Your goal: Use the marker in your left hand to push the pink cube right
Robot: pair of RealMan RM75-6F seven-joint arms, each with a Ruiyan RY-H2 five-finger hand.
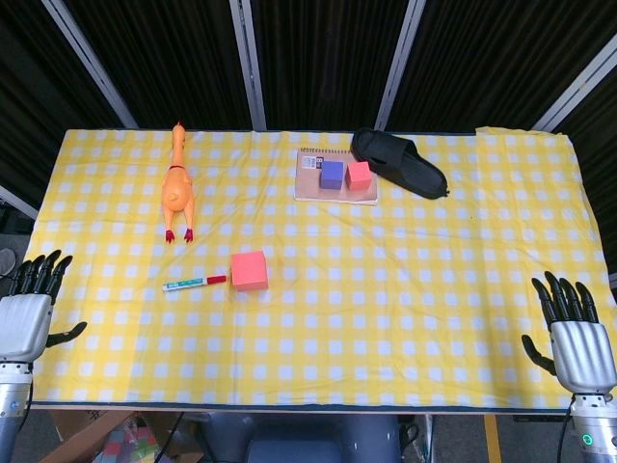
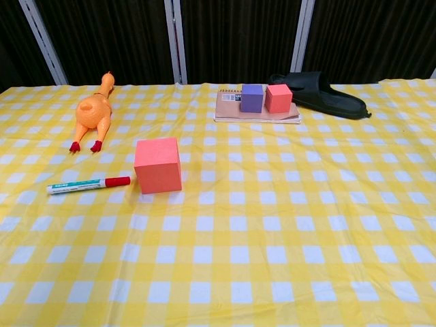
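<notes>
Yellow-and-white checked cloth covers the whole tabletop [image 1: 386, 318], a bit rumpled toward the right. The pink cube [image 1: 249, 270] sits left of centre, and the marker [image 1: 194, 283] lies flat on the cloth just to its left, red cap end pointing at the cube and nearly touching its lower left side; from the chest view the cap stops just short of the cube's face. Nobody is holding the marker.

The left hand [image 1: 27, 313] hovers at the near left edge of the tabletop, palm down, fingers spread and straight, holding nothing, well apart from the marker. The right hand [image 1: 576, 338] hovers at the near right edge in the same way, fingers apart and empty.

Farther back, an orange rubber chicken [image 1: 176, 188] lies stretched out with its red feet toward me. A brown notebook [image 1: 336, 179] near the far edge carries a small purple cube [image 1: 332, 174] and a small pink block [image 1: 359, 174] side by side. A black slipper [image 1: 397, 161] lies just right of the notebook, its end touching the notebook's corner.
</notes>
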